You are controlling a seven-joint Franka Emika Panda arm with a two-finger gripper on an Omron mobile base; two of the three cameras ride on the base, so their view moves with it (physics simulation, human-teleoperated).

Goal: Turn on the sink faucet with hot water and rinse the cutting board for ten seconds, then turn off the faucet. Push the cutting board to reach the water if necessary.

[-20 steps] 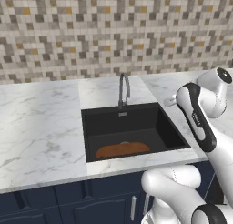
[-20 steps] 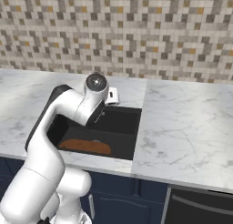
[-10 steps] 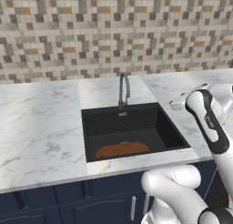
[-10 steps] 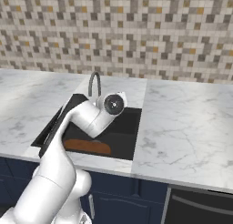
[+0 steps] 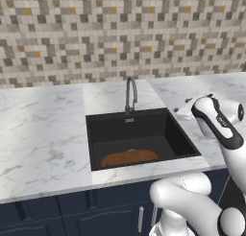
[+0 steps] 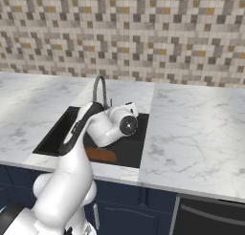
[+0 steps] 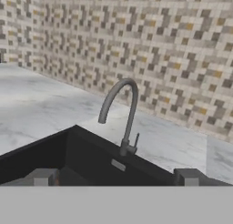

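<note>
The white arm is seen rising from the lower right of the left base view, bent at a dark elbow joint, with its forearm reaching up over the right part of the counter; in the right base view the arm is arched from the lower left toward the middle, its round wrist turned to the camera; the gripper (image 7: 116, 176) is held level, its two dark fingertips (image 7: 42, 176) set wide apart with nothing between them.

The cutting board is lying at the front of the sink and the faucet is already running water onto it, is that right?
Not quite. The cutting board does lie at the front of the sink, but the faucet is dry; the left base view shows no stream under its spout.
</note>
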